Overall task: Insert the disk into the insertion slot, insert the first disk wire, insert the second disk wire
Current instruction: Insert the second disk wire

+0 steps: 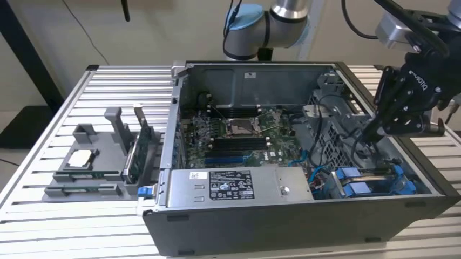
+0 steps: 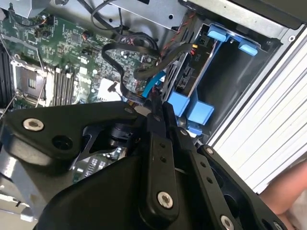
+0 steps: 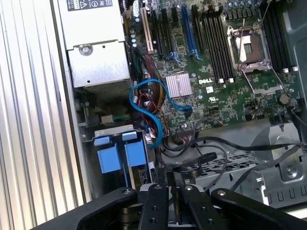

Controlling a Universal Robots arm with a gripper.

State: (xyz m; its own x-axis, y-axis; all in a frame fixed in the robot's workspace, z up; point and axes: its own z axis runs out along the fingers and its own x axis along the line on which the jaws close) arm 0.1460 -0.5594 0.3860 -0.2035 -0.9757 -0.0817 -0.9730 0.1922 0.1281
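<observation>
The disk [image 1: 377,175] lies in its blue carrier [image 1: 352,189] inside the insertion slot [image 1: 420,181], at the case's front corner on the exterior view's right. In the second wrist view the disk's connector end [image 2: 192,72] faces the motherboard, with blue carrier tabs [image 2: 190,108] beside it. My gripper [image 1: 368,135] hangs just above and behind the slot. Its fingers [image 2: 154,125] are pressed together on a thin black disk wire [image 1: 357,152] that trails down toward the disk. The gripper [image 3: 175,179] stands beside the blue tabs [image 3: 111,157].
The open computer case [image 1: 288,232] holds the motherboard [image 1: 238,135], a grey power-supply box [image 1: 230,186] and loose blue and black cables [image 3: 148,110]. A grey fixture [image 1: 94,162] with parts stands at the exterior view's left. Part of a person [image 2: 288,191] shows outside the case.
</observation>
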